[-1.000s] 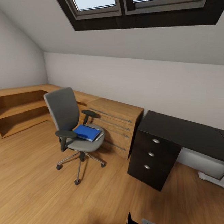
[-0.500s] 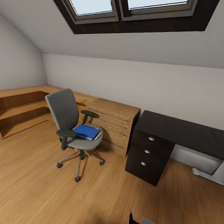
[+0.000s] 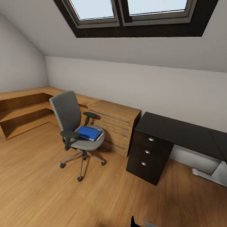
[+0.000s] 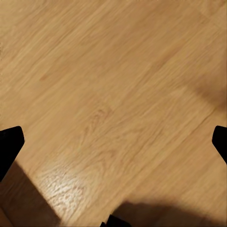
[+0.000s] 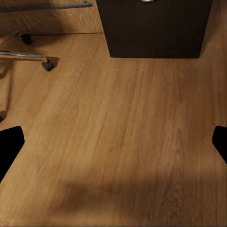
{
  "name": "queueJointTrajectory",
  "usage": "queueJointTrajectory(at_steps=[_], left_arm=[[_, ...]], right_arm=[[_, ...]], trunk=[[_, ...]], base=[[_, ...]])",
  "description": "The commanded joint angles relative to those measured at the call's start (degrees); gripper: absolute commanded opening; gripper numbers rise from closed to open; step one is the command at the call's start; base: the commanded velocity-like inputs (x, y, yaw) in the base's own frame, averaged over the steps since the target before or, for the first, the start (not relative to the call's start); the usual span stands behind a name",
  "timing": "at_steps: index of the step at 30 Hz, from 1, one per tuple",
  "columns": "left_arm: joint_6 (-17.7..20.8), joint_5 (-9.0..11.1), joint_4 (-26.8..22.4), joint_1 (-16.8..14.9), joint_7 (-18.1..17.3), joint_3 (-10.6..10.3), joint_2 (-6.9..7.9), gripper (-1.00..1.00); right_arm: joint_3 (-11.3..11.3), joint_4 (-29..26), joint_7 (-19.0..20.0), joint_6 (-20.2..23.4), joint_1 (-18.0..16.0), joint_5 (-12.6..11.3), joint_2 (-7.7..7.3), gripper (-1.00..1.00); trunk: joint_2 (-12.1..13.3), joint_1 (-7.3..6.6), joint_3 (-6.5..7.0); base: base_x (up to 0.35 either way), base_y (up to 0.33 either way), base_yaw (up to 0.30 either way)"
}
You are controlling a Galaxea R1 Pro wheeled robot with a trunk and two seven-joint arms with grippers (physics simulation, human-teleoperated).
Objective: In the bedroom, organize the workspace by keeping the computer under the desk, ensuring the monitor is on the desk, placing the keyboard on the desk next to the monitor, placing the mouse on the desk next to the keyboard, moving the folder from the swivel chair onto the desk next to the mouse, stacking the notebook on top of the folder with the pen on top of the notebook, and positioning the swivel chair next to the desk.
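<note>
The swivel chair (image 3: 71, 118), grey with black armrests and a chrome star base, stands on the wood floor left of the desk (image 3: 181, 132). A bright blue folder (image 3: 88, 132) lies on its seat. A thin pale edge pokes out along the folder's right side; I cannot tell whether it is the notebook. The desk is black-topped with a three-knob drawer unit (image 3: 146, 153). Monitor, keyboard, mouse, pen and computer are out of view. My left gripper (image 4: 113, 144) is open over bare floor. My right gripper (image 5: 113, 144) is open above the floor in front of the drawer unit.
Low light-wood cabinets (image 3: 116, 122) and open shelves (image 3: 19, 113) line the back and left walls under a sloped ceiling with skylights. A pale grey-white shape (image 3: 210, 171) sits on the floor under the desk's right part. Open floor (image 3: 32, 196) stretches between me and the chair.
The whole head view has shifted slightly: the camera moved, so chair and desk sit a little differently in the picture. Nothing in the room itself has moved.
</note>
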Motion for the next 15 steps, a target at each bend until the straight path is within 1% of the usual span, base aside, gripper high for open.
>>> queueJointTrajectory(at_steps=[1, 5, 15], left_arm=[[-0.27, 0.60, 0.01, -0.03, -0.04, 0.05, -0.02, 1.00], [-0.27, 0.57, 0.01, -0.03, -0.05, 0.05, -0.02, 1.00], [-0.27, 0.55, 0.04, -0.03, 0.03, 0.05, -0.02, 1.00]], right_arm=[[0.21, 0.13, 0.26, -0.24, -0.06, -0.53, 0.02, 1.00], [0.17, 0.13, 0.26, -0.24, -0.06, -0.53, 0.01, 1.00], [0.16, 0.18, 0.26, -0.24, -0.06, -0.53, 0.03, 1.00]], trunk=[[0.39, -0.23, 0.13], [1.99, -1.11, 0.85], [6.00, -3.31, 2.64]], base=[[-0.112, 0.000, 0.000], [-0.246, 0.000, 0.000], [-0.329, 0.000, 0.000]])
